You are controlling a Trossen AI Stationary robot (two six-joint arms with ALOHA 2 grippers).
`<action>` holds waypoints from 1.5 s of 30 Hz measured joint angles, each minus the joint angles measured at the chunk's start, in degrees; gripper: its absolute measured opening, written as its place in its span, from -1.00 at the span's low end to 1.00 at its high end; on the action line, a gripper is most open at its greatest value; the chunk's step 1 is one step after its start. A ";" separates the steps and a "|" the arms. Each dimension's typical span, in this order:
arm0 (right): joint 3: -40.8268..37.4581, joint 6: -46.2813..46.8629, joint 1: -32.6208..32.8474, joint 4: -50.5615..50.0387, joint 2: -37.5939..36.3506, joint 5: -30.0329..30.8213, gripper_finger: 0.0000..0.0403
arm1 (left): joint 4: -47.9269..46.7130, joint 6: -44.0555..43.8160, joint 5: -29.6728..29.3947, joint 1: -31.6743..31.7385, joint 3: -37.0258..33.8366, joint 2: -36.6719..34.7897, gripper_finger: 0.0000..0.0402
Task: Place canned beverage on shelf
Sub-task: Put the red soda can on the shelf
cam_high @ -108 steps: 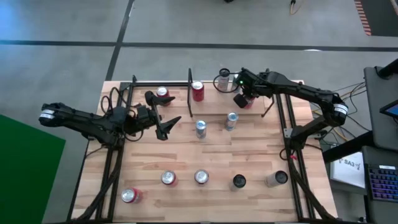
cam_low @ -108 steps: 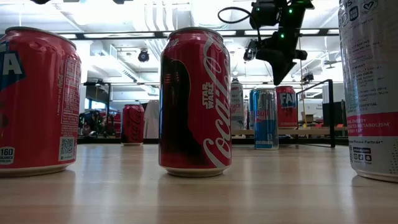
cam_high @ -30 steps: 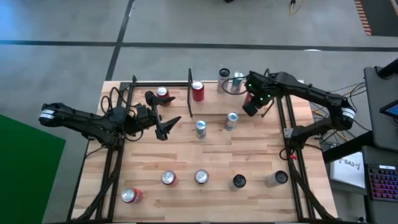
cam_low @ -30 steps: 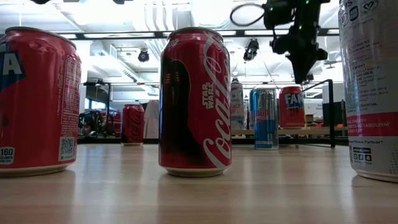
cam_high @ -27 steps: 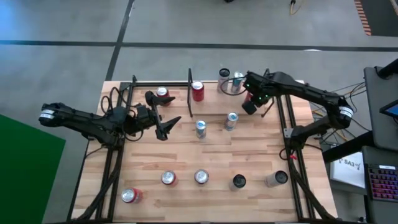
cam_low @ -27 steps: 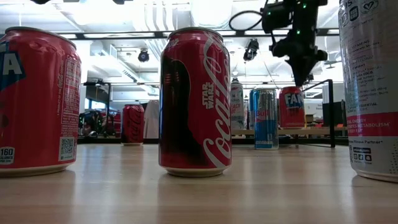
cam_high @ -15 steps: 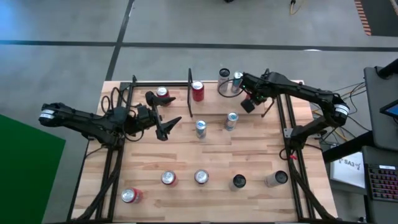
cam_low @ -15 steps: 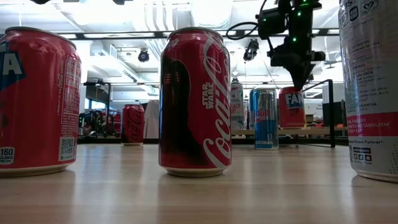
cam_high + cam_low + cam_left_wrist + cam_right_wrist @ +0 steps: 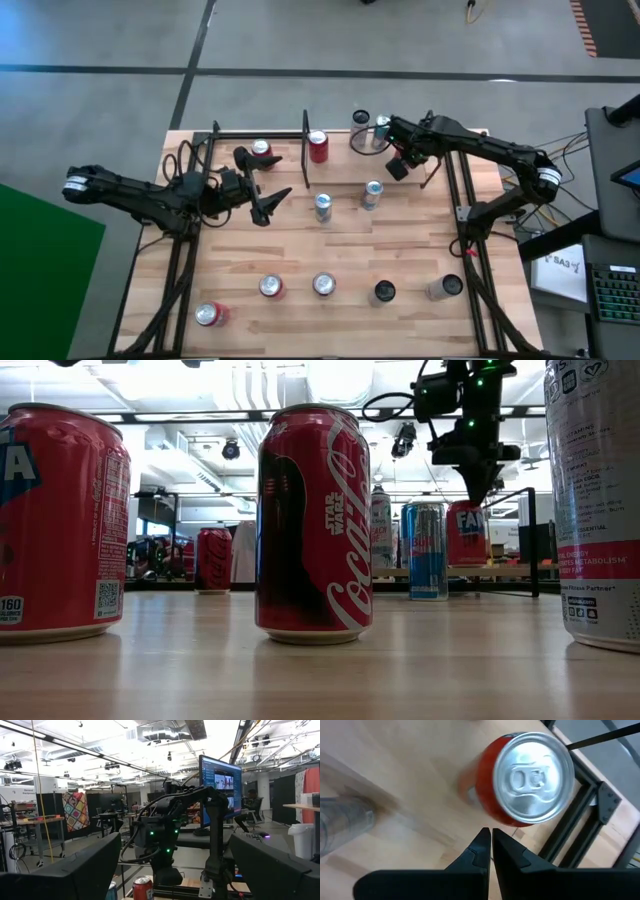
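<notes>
Dark jaws, right: we see the right gripper [image 9: 490, 851] with its two fingers pressed together, gripping nothing, pointing down over the shelf.
Red can under it: a red can [image 9: 526, 777] stands upright on the light wood just beyond the fingertips, apart from them; its silver top faces the wrist camera.
Same can, low view: we find the red can [image 9: 467, 533] directly below the right gripper [image 9: 477, 488], whose tips sit just above its rim.
Shelf: the shelf [image 9: 347, 180] lies at the table's far edge, right of centre, framed by black posts; a black corner rail runs just beside the red can.
Other cans on the shelf: we count a tall pale can with a black top and a silver can near the far rail, another red can by the left post.
Left jaws: the left gripper [image 9: 266, 190] rests wide apart, empty, over the table's left side, well apart from the shelf.
Table front: a row of cans [image 9: 323, 285] stands near the front edge.
</notes>
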 joint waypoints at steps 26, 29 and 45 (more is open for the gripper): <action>0.02 -3.45 -3.52 8.52 3.42 4.79 -0.96 | 0.00 0.02 0.00 0.00 0.00 0.00 0.79; 0.07 -3.79 -3.56 9.24 3.42 4.81 -0.96 | 0.00 0.02 0.00 -0.01 0.00 0.00 0.79; 0.07 -6.10 -5.44 11.26 3.32 4.79 -0.96 | 0.02 0.02 0.00 0.00 0.00 -0.01 0.79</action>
